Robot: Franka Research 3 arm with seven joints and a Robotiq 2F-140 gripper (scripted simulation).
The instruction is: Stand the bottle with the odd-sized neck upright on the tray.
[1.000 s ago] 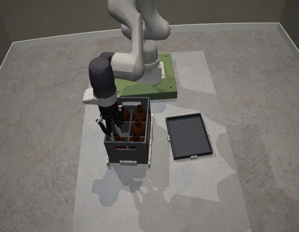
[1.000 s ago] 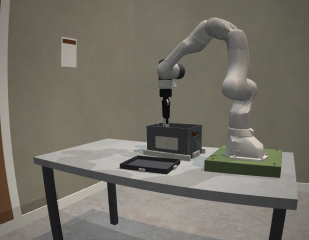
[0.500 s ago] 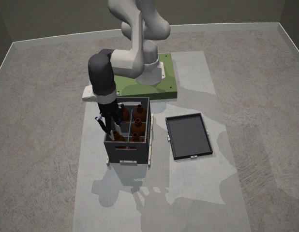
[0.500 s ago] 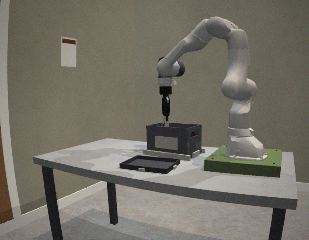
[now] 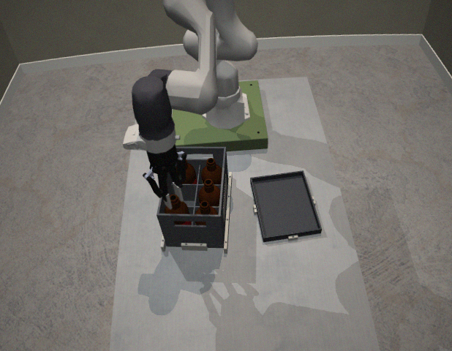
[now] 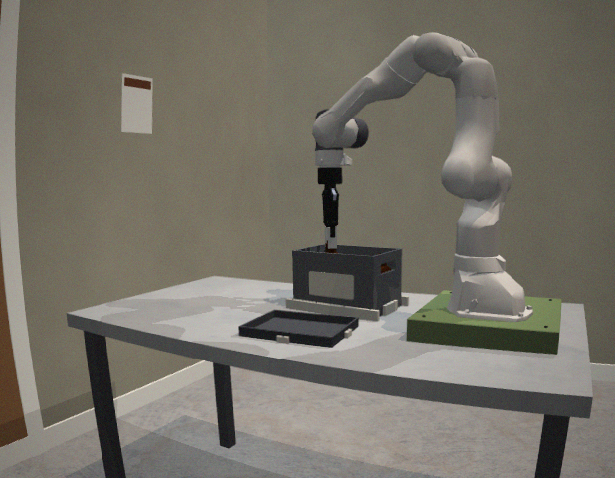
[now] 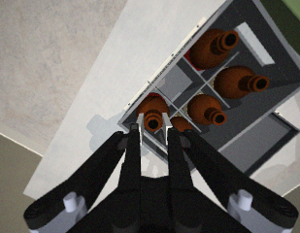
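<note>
Partly, one bottle neck (image 5: 174, 199) (image 6: 331, 250) (image 7: 152, 122) behind crate wall (image 5: 191, 230) (image 6: 331, 285) (image 7: 161, 154).

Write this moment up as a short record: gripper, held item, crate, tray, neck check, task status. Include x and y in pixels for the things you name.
gripper: gripper (image 5: 173, 197) (image 6: 330, 243) (image 7: 152, 119), closed on a neck
held item: corner bottle (image 5: 177, 209) (image 6: 331, 250) (image 7: 152, 107), its neck just above the rim
crate: crate (image 5: 191, 233) (image 6: 364, 288) (image 7: 285, 73), upright; four other bottles (image 5: 208, 196) (image 7: 203, 108) standing inside
vacant compartment: middle of the held bottle's row
tray: tray (image 5: 288, 205) (image 6: 298, 326) (image 7: 258, 145), flat, no bottle on it
neck check: odd neck cannot be told by eye
task status: unfinished
</note>
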